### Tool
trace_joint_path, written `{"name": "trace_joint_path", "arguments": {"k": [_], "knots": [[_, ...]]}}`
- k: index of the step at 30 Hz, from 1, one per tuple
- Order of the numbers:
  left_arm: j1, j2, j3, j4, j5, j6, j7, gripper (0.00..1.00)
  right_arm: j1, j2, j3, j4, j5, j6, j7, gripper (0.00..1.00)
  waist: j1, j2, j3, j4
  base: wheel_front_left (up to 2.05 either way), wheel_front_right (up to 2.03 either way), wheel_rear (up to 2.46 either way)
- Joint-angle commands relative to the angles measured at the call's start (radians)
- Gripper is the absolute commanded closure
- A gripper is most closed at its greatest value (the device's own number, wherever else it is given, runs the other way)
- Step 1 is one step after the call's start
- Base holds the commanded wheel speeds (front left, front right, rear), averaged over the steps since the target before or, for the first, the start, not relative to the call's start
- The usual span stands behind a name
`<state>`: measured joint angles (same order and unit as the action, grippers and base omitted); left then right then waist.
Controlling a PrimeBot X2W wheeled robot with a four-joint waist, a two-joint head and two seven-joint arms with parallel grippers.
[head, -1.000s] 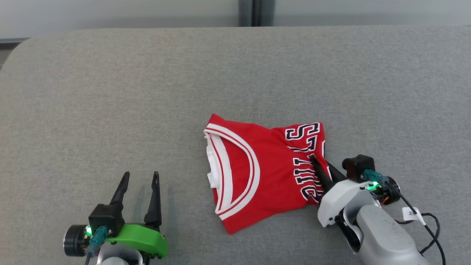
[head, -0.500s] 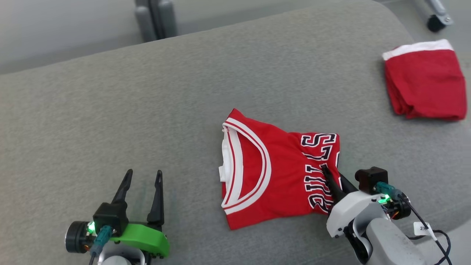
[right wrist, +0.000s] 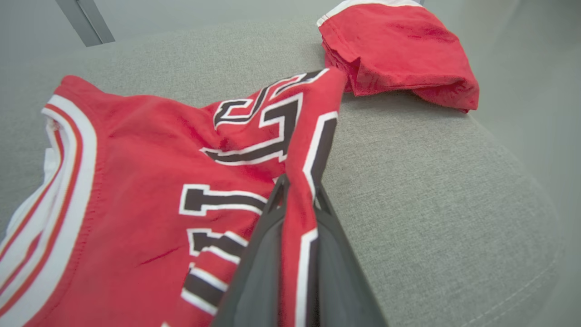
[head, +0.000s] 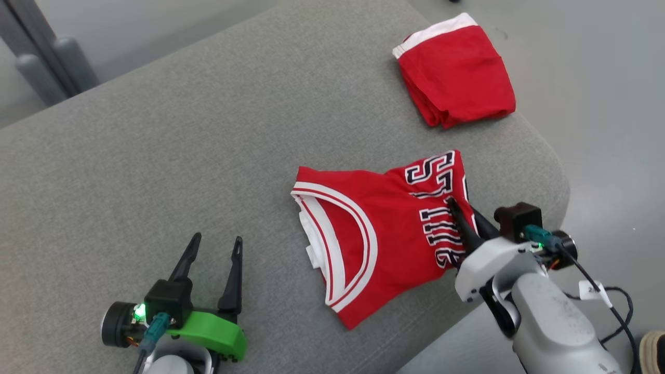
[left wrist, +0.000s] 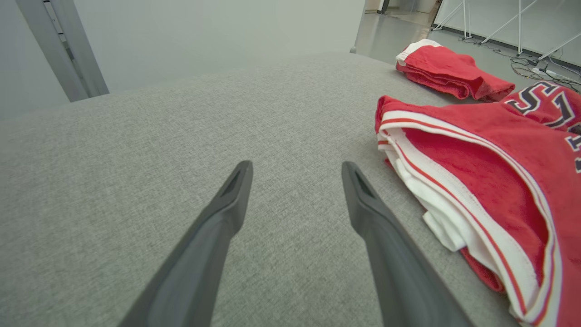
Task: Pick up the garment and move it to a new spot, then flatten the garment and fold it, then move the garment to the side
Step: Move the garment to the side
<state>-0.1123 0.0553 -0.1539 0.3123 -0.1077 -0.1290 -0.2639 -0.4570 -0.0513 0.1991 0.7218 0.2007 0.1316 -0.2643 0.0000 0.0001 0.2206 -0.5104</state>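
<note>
**Left gripper idle, right gripper pinching the red jersey**

Going left to right in the head view.

Down at about 7 o'clock, the left gripper sits low over the grey bench. Its jaws are released and spread wide with nothing between them. The left wrist view just shows bare grey fabric between the two dark fingers, which point toward 12. There's a green shell behind the fingers and a little green light on.

Just right of centre, around 5 o'clock, the jersey lies on the bench, folded over. The white-and-red striped neckline curves across its left half, and the black-and-white lettering is on the right half. A bit of white inner layer peeks out at its 9 o'clock edge. Its lower corner lies close to the bench's near edge.

At the jersey's 3 o'clock edge, the right gripper has its jaws clenched on a ridge of cloth, right in the lettering. The right wrist view shows a raised red fold with white and black trim squeezed between the fingers. The arm comes in from 4 o'clock, pale forearm first, with a black cable hanging off it.

Up at 1 o'clock there's a second red garment with a white band. It's folded, near the bench's rounded corner and only a narrow gap from the jersey. Right of the bench is grey floor.
</note>
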Motion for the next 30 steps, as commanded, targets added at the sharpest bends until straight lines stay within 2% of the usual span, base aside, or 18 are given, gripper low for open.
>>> {"name": "trace_joint_path", "arguments": {"k": [1,5,8,10,15,20,21,23,27,30], "knots": [[-0.011,0.02,0.011,0.0,0.004,-0.002,0.0,0.0,-0.044,0.0,0.005,-0.003,-0.018,-0.002,0.001,1.0,0.0,-0.0001,0.052,-0.034,0.0,0.0,0.0],[-0.024,0.036,0.019,-0.013,0.005,-0.002,0.0,0.0,-0.174,-0.001,0.006,0.009,-0.063,-0.002,0.0,1.0,0.0,-0.0001,0.093,-0.024,0.0,0.0,0.0],[-0.039,0.051,0.015,-0.019,0.006,-0.002,0.0,0.0,-0.285,-0.003,-0.055,0.051,-0.128,-0.002,0.0,1.0,0.0,-0.0001,0.125,0.005,0.0,0.0,0.0],[-0.049,0.058,0.009,-0.018,0.002,-0.002,0.0,0.0,-0.36,-0.005,-0.131,0.088,-0.2,-0.002,0.0,1.0,0.0,-0.0001,0.145,0.031,0.0,0.0,0.0],[-0.07,0.077,0.019,-0.006,-0.005,-0.002,0.0,0.0,-0.481,-0.072,-0.346,0.164,-0.442,-0.002,0.031,1.0,0.0,-0.0001,0.185,0.088,0.0,0.0,0.0],[-0.087,0.076,0.017,0.004,-0.01,-0.002,0.001,0.0,-0.499,-0.112,-0.608,0.137,-0.636,-0.002,0.083,1.0,0.0,-0.0001,0.203,0.143,0.0,0.0,0.0],[-0.089,0.076,0.018,0.005,-0.011,-0.001,0.001,0.0,-0.495,-0.109,-0.66,0.124,-0.673,-0.002,0.085,0.88,0.0,-0.0001,0.206,0.153,0.0,0.0,0.0],[-0.092,0.076,0.023,0.004,-0.012,0.0,0.001,0.0,-0.484,-0.093,-0.736,0.108,-0.734,-0.002,0.08,0.0,0.0,-0.0001,0.209,0.163,0.0,0.0,0.0],[-0.09,0.072,0.035,0.006,-0.012,0.0,0.001,0.0,-0.477,-0.062,-0.848,0.096,-0.794,-0.002,0.04,0.0,0.0,-0.0001,0.198,0.175,0.0,0.0,0.0],[-0.088,0.065,0.048,0.005,-0.011,0.0,0.001,0.0,-0.48,-0.037,-0.872,0.103,-0.809,-0.002,0.012,0.0,0.0,-0.0001,0.18,0.178,0.0,0.0,0.0]]}}
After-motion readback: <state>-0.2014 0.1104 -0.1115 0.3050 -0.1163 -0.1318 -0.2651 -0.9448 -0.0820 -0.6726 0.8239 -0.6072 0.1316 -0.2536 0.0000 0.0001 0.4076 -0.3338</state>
